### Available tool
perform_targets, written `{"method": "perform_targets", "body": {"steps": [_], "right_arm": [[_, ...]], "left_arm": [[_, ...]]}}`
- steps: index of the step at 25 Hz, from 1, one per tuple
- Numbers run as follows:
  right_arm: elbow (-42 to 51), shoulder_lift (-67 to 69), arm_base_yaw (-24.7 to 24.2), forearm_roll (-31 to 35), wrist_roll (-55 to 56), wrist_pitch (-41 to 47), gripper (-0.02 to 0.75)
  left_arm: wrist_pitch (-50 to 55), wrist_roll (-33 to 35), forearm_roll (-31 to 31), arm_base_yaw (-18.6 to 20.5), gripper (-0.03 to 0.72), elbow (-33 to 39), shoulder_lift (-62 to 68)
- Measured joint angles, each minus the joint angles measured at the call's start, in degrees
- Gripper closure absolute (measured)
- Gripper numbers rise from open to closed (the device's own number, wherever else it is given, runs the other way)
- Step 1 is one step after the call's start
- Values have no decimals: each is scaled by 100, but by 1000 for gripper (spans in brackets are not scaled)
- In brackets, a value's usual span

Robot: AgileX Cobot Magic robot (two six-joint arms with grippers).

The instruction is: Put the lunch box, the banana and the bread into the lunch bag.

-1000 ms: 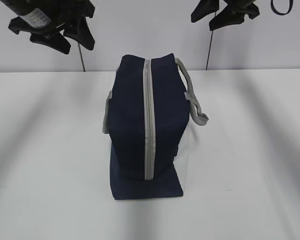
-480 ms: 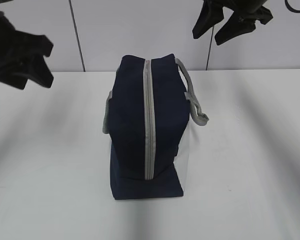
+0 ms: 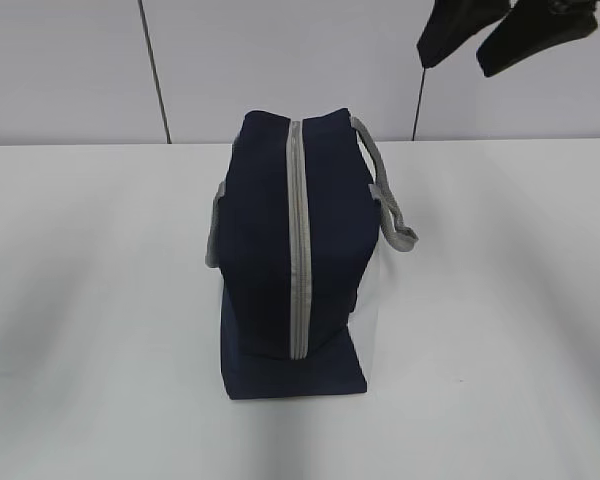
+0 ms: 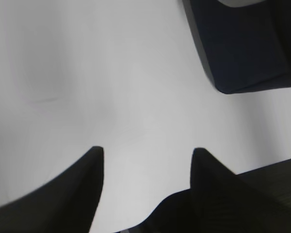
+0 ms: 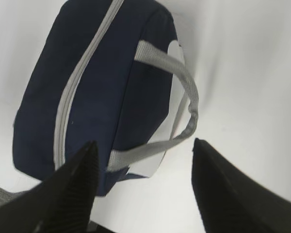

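A big navy-blue fabric lunch bag (image 3: 270, 270) stands in the middle of the white worktop (image 3: 500, 330). A grey zipper (image 3: 297, 240) runs in a straight line along the top of the bag, from the far end to the near end, and it looks zipped up. A grey strap handle (image 3: 385, 195) hangs over the right side of the bag, and its loop sticks out a little past the edge. Another grey strap (image 3: 213, 232) shows on the left side. A white panel (image 3: 368, 305) shows low on the right side of the bag. The wall (image 3: 280, 60) behind the worktop is pale grey.

The right tool (image 3: 485, 40) is black and hangs high in the air at the top right of the exterior view, well apart from the bag. In the right wrist view the right tool (image 5: 143, 160) has its two black fingers (image 5: 223, 189) spread wide apart with nothing between them. The bag lies below it, with the handle loop under the gap.

The left tool (image 4: 146, 167) shows best in the left wrist view. Its two dark fingers (image 4: 63, 199) are also spread apart and hold nothing. Only the bare white worktop lies under it. One navy corner of the bag sits at the top right of that view, well away from the fingers.
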Motion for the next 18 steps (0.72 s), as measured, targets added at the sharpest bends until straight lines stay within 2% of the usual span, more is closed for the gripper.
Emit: {"method": "perform_targets", "body": {"steps": [5, 12, 18], "right_arm": [[1251, -1269, 174, -52, 202, -136, 287], [3229, -3350, 174, -109, 235, -384, 287], [4446, -5324, 174, -448, 432, -402, 287]], "left_arm": [[398, 0, 233, 0, 284, 374, -1184], [1156, -5, 672, 0, 284, 375, -2486], [1572, -5, 847, 0, 285, 375, -3250]]}}
